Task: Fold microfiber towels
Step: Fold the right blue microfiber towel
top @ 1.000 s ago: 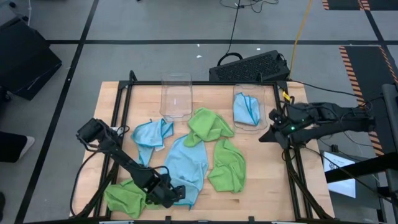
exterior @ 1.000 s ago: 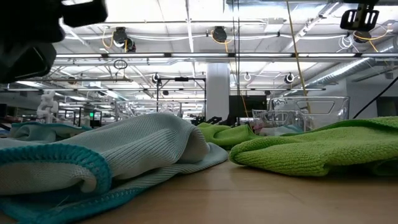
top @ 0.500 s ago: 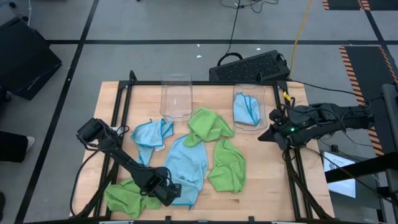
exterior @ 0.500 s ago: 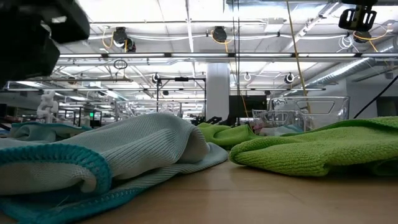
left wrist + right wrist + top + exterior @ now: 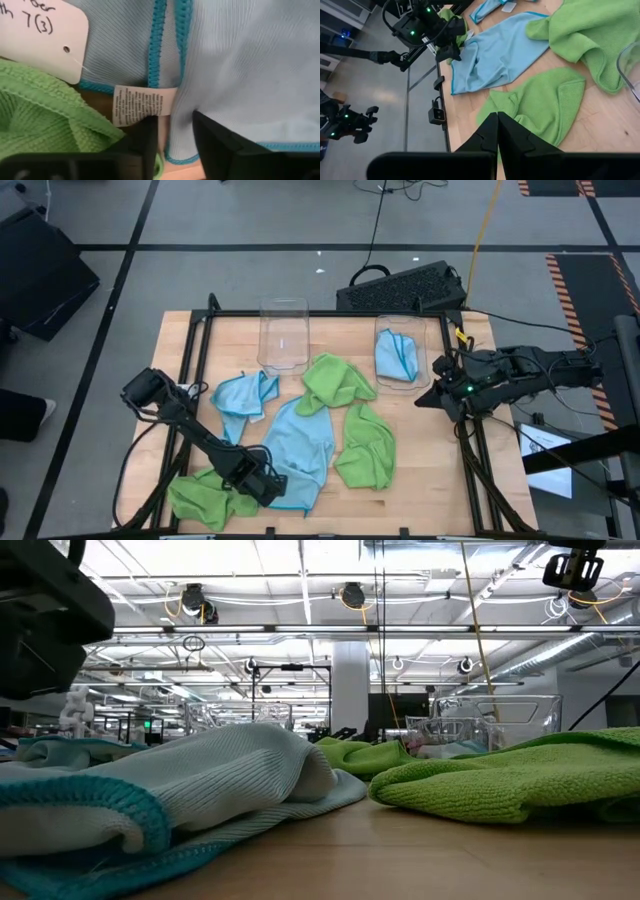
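The large light blue towel (image 5: 305,448) lies spread near the middle of the table (image 5: 450,490), and the left gripper (image 5: 268,485) sits at its near corner. In the left wrist view its two dark fingers (image 5: 212,137) stand a narrow gap apart astride the towel's teal-stitched edge (image 5: 172,120), with the white care label (image 5: 137,104) just beside them; whether the cloth is actually pinched I cannot tell. A crumpled lime green towel (image 5: 200,498) lies just beside that gripper, and a white paper tag (image 5: 42,35) rests on the blue cloth near it. Farther off lie a small bunched blue towel (image 5: 243,395), two more green towels (image 5: 335,383) (image 5: 365,448), and a blue towel (image 5: 397,355) inside a clear bin (image 5: 408,385); a second clear bin (image 5: 283,335) stands beside it. The right gripper (image 5: 440,393) waits at the table's right edge, fingers pressed together on nothing.
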